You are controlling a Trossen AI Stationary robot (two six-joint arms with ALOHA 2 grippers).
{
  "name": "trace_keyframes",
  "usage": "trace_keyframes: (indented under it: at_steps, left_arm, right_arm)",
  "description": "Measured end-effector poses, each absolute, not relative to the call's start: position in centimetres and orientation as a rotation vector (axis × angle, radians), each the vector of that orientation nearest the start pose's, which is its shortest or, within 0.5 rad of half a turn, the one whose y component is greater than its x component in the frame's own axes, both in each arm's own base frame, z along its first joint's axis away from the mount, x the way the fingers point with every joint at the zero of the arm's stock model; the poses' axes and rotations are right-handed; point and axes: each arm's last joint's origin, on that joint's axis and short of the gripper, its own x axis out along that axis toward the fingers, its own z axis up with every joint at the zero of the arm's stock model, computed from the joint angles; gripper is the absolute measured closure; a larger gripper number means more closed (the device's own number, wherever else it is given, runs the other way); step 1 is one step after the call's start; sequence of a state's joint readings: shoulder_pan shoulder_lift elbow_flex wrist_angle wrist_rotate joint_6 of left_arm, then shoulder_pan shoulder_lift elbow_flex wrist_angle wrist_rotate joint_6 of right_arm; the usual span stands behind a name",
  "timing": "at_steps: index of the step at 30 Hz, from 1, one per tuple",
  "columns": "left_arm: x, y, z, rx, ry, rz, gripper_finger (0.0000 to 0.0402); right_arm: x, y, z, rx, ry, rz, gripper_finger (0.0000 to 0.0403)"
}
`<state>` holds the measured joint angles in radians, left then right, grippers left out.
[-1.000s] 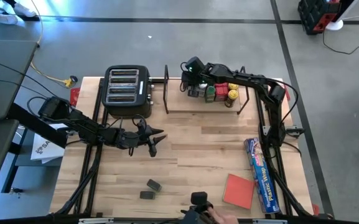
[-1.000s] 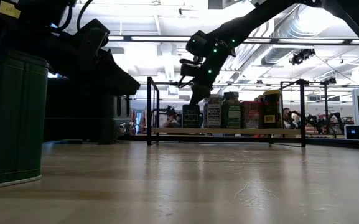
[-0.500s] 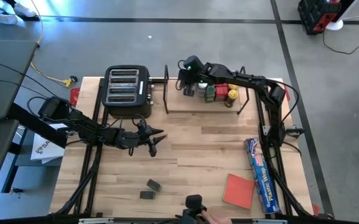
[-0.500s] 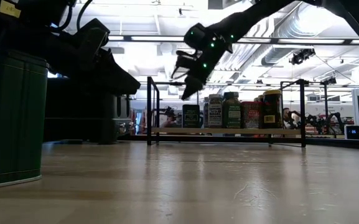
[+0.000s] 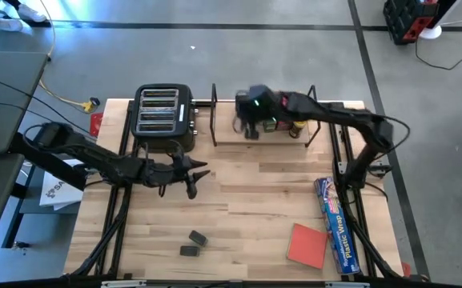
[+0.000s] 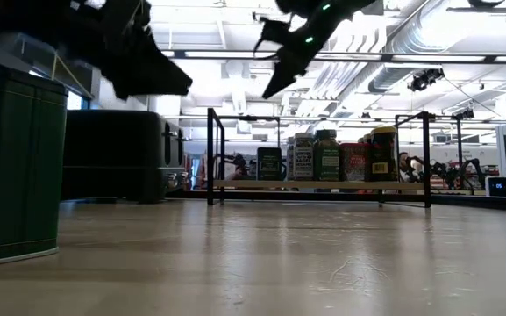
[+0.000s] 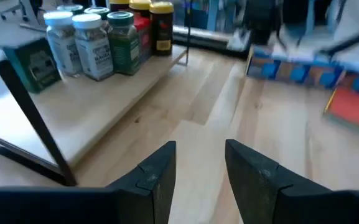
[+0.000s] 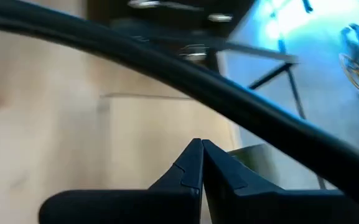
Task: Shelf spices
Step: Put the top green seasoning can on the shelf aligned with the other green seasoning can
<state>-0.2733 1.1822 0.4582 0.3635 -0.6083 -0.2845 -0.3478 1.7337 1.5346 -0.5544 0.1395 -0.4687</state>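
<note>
The right gripper [image 6: 274, 63], which a second ago was down at the left end of the row of spices [image 6: 327, 156] on the shelf [image 5: 263, 138], has now lifted clear and hangs above the rack in the low view; seen from its own wrist its two fingers [image 8: 191, 163] meet tip to tip, closed on nothing. The green tin [image 6: 269, 163] it was last beside stands alone on the wooden base board, upright and just left of the jars, so that placement reads as finished and the arm appears to be pulling away. The left gripper [image 5: 192, 177] has edged slightly toward the toaster [image 5: 164, 117] and hovers over bare table between the toaster and the open middle of the table, its fingers [image 7: 160, 171] parted with nothing between them. Its wrist view looks across at the shelf, where white-topped, green, red and yellow-lidded jars [image 7: 107, 34] stand bunched together. Two small black tins [image 5: 193, 243] lie on the table near the front edge, well apart from either arm, and another green tin [image 6: 14, 167] stands close to the low camera. A dark item that showed at the front edge earlier is no longer in view. Judging from this, the shelf is partly filled and the next pick is likely one of the tins left on the table.
</note>
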Motion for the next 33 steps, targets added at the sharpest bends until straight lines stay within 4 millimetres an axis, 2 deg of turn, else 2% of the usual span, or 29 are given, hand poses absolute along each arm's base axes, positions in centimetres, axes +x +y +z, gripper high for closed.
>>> trace_keyframes:
  at_steps: [3,5,9,12,16,21,26,29,33]
  left_arm:
    - [22.7,-4.9,22.2,-0.014,0.387,0.334,0.0274]
    - [23.0,-5.4,23.8,0.051,0.456,0.267,0.0277]
    - [23.2,-7.0,25.9,0.144,0.593,-0.014,0.028]
    - [22.6,-8.8,26.3,0.157,0.71,-0.203,0.0279]
    - [21.5,-12.0,26.2,0.036,0.815,-0.24,0.028]
    - [19.6,-17.1,24.4,-0.082,0.852,-0.155,0.0286]
    - [18.3,-21.0,21.0,-0.091,0.875,-0.048,0.0291]
    - [18.3,-22.3,18.6,-0.106,0.916,0.01,0.0286]
    - [18.6,-22.4,16.3,-0.062,0.999,0.066,0.0254]
  right_arm:
    - [33.8,-10.2,30.1,-0.357,0.814,-0.233,0.0403]
    - [32.6,-8.0,29.2,-0.295,0.731,-0.216,0.0403]
    - [30.9,-3.4,26.4,-0.195,0.57,-0.142,0.0403]
    - [30.3,-0.1,24.4,-0.156,0.44,-0.11,0.0403]
    - [29.5,3.6,22.3,-0.117,0.318,-0.142,0.0403]
    - [28.2,7.2,21.7,-0.107,0.272,-0.24,0.0403]
    - [27.4,10.2,22.2,-0.094,0.243,-0.211,0.0403]
    - [27.0,12.0,22.8,-0.047,0.218,-0.156,0.0403]
    - [26.2,13.8,23.3,-0.067,0.199,-0.13,0.0403]
